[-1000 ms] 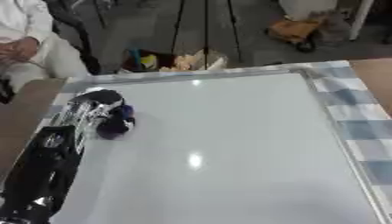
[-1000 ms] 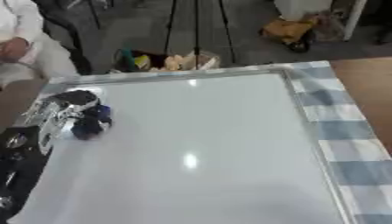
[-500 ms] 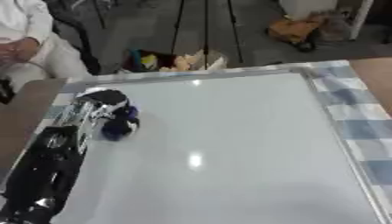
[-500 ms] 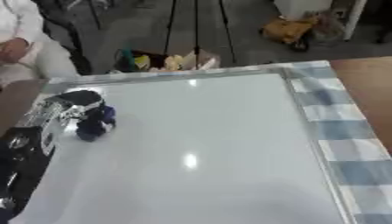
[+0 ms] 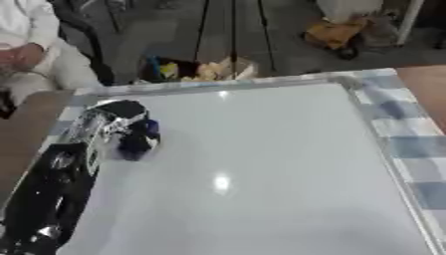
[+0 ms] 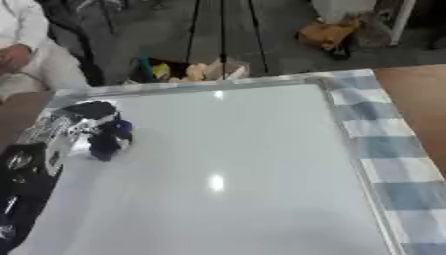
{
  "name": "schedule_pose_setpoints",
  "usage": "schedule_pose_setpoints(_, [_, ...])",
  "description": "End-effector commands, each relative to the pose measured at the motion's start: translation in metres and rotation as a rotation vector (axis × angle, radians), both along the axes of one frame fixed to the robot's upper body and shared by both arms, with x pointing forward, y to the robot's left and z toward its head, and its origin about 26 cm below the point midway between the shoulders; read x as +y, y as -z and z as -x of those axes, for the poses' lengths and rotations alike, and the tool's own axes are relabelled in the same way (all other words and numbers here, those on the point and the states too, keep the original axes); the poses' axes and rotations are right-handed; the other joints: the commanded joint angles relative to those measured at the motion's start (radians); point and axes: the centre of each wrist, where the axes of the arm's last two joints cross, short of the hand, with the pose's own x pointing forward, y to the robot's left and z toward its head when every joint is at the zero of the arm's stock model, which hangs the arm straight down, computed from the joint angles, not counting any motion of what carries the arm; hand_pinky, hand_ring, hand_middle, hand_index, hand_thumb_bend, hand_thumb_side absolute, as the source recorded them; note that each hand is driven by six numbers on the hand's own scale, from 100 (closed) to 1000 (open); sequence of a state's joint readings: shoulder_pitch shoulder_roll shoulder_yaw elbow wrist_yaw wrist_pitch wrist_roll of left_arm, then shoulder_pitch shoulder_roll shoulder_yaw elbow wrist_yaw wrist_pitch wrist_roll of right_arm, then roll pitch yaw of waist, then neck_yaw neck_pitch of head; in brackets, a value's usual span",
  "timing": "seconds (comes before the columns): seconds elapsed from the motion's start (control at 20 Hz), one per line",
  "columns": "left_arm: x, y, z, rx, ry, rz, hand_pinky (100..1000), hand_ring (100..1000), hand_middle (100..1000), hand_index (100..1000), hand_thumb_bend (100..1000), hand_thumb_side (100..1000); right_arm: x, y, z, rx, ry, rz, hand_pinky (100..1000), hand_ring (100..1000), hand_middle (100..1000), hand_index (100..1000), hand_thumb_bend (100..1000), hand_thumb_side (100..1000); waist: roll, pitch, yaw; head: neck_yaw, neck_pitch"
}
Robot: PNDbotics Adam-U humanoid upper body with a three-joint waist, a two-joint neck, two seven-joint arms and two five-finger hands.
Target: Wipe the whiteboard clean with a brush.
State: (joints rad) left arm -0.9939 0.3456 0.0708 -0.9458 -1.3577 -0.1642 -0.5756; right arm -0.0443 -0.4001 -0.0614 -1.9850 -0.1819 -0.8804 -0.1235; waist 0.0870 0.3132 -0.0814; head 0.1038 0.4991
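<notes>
Over at the board's (image 5: 261, 164) far-left corner, the left hand (image 5: 109, 124) has its fingers curled round the brush (image 5: 138, 139), a dark blue lump pressed against the white surface just inside the left frame, and the black arm runs back down toward the lower left edge. Compared with a second ago, hand and brush sit at almost the same spot on the board, perhaps creeping a touch; the whole view has stayed still, so the small shift to the right looks like the hand and brush moving, not the head. That tells me the stroke is barely under way or pausing at the corner. As for marks, I can't pick out any ink: the board reads plain white with only a ceiling glare near its middle, so either little is left to wipe or the marks are too faint to see. No sign of the right hand in either view. Checked cloth (image 6: 392, 164) shows along the board's right side, well away from the action.
</notes>
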Motion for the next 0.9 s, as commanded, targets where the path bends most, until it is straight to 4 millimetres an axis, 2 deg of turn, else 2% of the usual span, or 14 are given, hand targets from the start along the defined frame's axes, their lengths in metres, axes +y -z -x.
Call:
schedule_pose_setpoints(0.05, [0.011, -0.021, 0.004, -0.048, 0.003, -0.020, 647, 396, 154, 219, 100, 519, -0.003, -0.008, 0.001, -0.020, -0.001, 0.019, 830, 840, 580, 907, 100, 949, -0.003, -0.022, 0.000, -0.003, 0.001])
schedule_pose_setpoints(0.55, [0.005, -0.033, 0.015, -0.069, 0.125, -0.033, 644, 393, 152, 217, 100, 519, -0.004, -0.008, 0.001, -0.021, 0.001, 0.020, 830, 840, 579, 907, 100, 950, -0.002, -0.021, -0.001, -0.010, 0.001])
schedule_pose_setpoints(0.9, [-0.009, -0.042, 0.024, -0.070, 0.257, -0.078, 648, 397, 154, 219, 100, 521, -0.004, -0.009, 0.001, -0.022, 0.001, 0.019, 830, 840, 579, 907, 100, 948, 0.001, -0.021, -0.003, -0.015, 0.000])
